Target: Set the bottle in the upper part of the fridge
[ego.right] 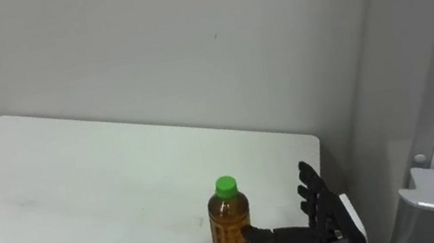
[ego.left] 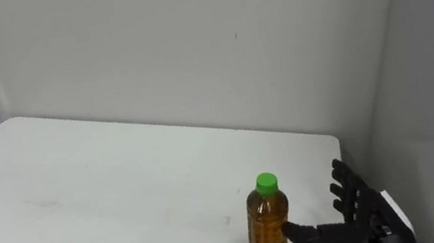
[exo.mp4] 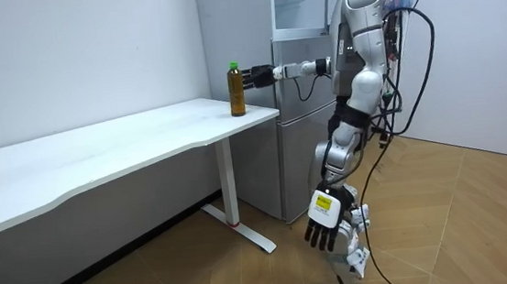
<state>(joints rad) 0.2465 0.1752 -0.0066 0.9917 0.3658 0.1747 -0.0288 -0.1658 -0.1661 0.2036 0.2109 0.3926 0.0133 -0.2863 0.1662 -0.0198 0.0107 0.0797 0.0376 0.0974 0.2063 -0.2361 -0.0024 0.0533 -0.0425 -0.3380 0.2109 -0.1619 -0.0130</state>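
On the smooth white table (ego.left: 81, 206), a green-capped amber bottle (ego.left: 268, 228) beside the open right hand (ego.left: 363, 221).

Bottle: clear plastic bottle (ego.left: 270, 234), amber contents, green cap (ego.left: 266, 184).
Desk: plain white flat desk (ego.left: 107, 202).
Robot hand: black right robot hand (ego.left: 363, 226).
Floor: tan herringbone wooden floor (exo.mp4: 463, 225).
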